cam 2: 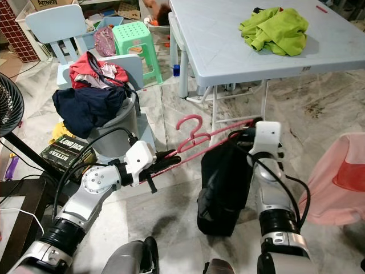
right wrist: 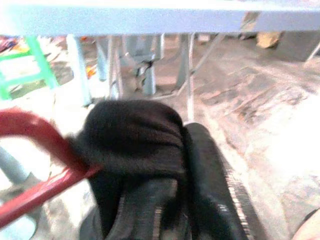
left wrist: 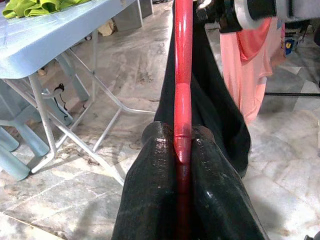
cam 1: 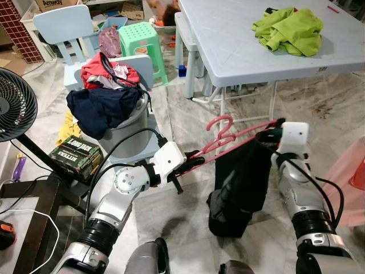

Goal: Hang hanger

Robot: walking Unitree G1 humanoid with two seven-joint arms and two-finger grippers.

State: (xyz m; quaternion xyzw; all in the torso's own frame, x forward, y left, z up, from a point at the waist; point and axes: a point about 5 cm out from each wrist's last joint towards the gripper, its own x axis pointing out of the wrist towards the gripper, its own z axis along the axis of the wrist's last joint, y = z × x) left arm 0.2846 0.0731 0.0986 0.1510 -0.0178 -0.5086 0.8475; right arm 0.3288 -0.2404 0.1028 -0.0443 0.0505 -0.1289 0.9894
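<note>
A red plastic hanger (cam 1: 228, 140) is held level above the floor between my two arms, its hook (cam 1: 219, 127) pointing up toward the table. A black garment (cam 1: 239, 185) is draped over it and hangs down to the floor. My left gripper (cam 1: 197, 161) is shut on the hanger's left end; in the left wrist view its fingers (left wrist: 150, 200) pinch the red bar (left wrist: 182, 100). My right gripper (cam 1: 268, 136) is at the hanger's right end, its fingers (right wrist: 210, 175) pressed together against the black cloth (right wrist: 135, 135) there.
A light blue table (cam 1: 239, 51) with a green garment (cam 1: 288, 29) stands ahead. A grey bin (cam 1: 128, 134) heaped with clothes, a blue chair (cam 1: 65, 28), a green stool (cam 1: 140, 37) and a fan (cam 1: 14, 105) are to the left. Pink cloth (cam 1: 348, 171) hangs at right.
</note>
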